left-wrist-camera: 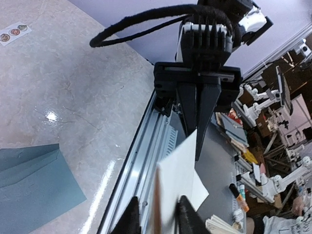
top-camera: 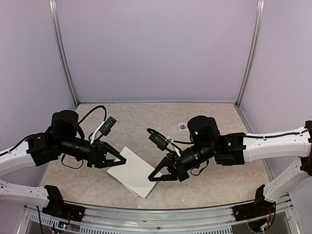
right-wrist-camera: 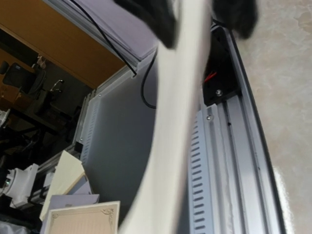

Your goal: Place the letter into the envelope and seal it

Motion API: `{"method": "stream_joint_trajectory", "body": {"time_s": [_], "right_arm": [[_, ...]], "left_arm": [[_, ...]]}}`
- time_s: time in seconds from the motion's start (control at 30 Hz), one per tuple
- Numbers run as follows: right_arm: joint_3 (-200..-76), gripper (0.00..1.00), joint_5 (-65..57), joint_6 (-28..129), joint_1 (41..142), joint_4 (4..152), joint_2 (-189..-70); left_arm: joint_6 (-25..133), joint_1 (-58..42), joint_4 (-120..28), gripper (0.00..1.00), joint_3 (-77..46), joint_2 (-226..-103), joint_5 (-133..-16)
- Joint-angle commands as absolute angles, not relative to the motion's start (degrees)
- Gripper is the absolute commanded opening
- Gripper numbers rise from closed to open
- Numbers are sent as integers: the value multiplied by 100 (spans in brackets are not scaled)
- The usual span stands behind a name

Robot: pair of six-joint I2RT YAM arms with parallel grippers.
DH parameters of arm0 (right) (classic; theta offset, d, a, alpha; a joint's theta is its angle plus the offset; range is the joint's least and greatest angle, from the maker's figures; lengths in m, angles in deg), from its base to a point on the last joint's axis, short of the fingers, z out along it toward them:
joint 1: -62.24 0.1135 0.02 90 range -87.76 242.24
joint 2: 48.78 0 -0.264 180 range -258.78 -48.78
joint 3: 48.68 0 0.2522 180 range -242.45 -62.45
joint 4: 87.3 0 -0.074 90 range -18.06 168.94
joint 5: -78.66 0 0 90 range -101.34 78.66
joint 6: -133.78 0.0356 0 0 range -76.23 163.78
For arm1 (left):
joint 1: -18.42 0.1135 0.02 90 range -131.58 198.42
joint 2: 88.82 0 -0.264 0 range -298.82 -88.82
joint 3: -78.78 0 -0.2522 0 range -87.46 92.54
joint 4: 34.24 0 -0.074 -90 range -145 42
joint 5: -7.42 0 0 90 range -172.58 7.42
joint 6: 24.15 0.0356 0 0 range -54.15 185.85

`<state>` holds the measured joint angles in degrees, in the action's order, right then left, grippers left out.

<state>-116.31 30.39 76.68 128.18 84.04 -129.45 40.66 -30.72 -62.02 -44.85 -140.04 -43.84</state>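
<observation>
The letter (top-camera: pixel 134 173) hangs between the two arms over the near part of the worktop (top-camera: pixel 146 117), close to the front rail, with its plain white back turned up to the overhead camera. The right tool (top-camera: pixel 152 178) is closed on the sheet's right edge; from the left wrist its two dark fingers are seen pressed together on the far corner of the paper, and in its own wrist view the sheet runs as a pale band straight out from between its fingers (right-wrist-camera: pixel 153 19). The left tool (top-camera: pixel 122 160) sits at the opposite edge with its jaws apart: its fingers (left-wrist-camera: pixel 187 217) stand on either side of the sheet, which is seen nearly edge-on between them with a gap on one side, so it is not pinching the paper. The envelope (left-wrist-camera: pixel 34 190) lies flat on the worktop, in the lower left of the left wrist view and apart from the letter; the overhead camera does not show it. A small strip of round stickers (top-camera: pixel 183 126) lies farther back on the worktop, beyond the right arm.
</observation>
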Motion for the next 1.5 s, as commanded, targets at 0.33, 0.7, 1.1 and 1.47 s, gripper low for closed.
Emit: {"method": "stream_joint_trajectory", "body": {"time_s": [0.33, 0.7, 1.1, 1.47], "right_arm": [[-11533, 92, 46, 8355, 12650, 10053, -12428], [-11902, 96, -357, 9052, 12931, 12787, -13534], [-13097, 80, 288, 9780, 12518, 13440, -14649], [-12907, 0, -179, 9028, 12333, 12652, -14168]], "left_arm": [[2946, -3583, -2998, 0, -5168, -13314, -7664], [3159, -4404, 63, 0, -5849, -13576, -10230], [3368, -4652, 701, 0, -6012, -13877, -10184], [2821, -4632, -1519, 53, -5760, -13868, -10367]]}}
